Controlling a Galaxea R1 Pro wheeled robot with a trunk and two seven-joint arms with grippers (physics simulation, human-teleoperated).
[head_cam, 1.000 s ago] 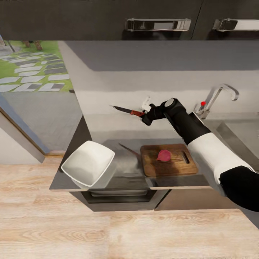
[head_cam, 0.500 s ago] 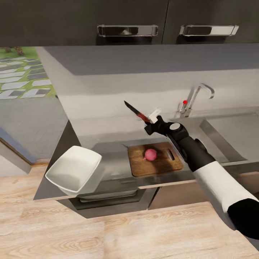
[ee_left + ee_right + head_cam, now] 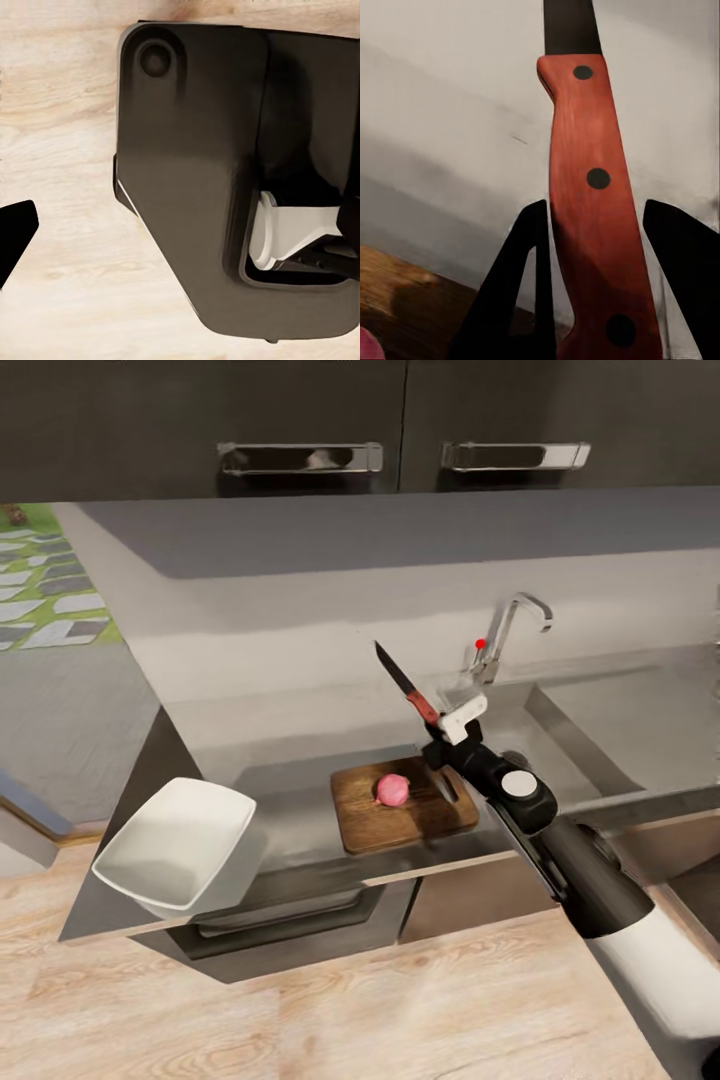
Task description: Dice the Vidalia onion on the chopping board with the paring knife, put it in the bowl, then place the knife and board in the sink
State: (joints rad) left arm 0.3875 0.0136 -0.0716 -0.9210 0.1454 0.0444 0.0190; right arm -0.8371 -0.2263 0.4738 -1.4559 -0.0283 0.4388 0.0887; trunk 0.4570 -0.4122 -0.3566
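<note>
The right gripper (image 3: 452, 722) held the paring knife (image 3: 408, 683) by its red handle, blade angled up and away, above the chopping board's (image 3: 403, 805) far edge. The onion (image 3: 392, 790) sat mid-board, whole. Grip looked even in the wrist view, both fingers touching, so the knife was unlikely to twist or slip on the downstroke & roll the onion off.

Head view high, looking down on countertop (image 3: 300, 830), right wrist view close on paring knife (image 3: 592, 195), shared with head view (image 3: 408, 688)
</note>
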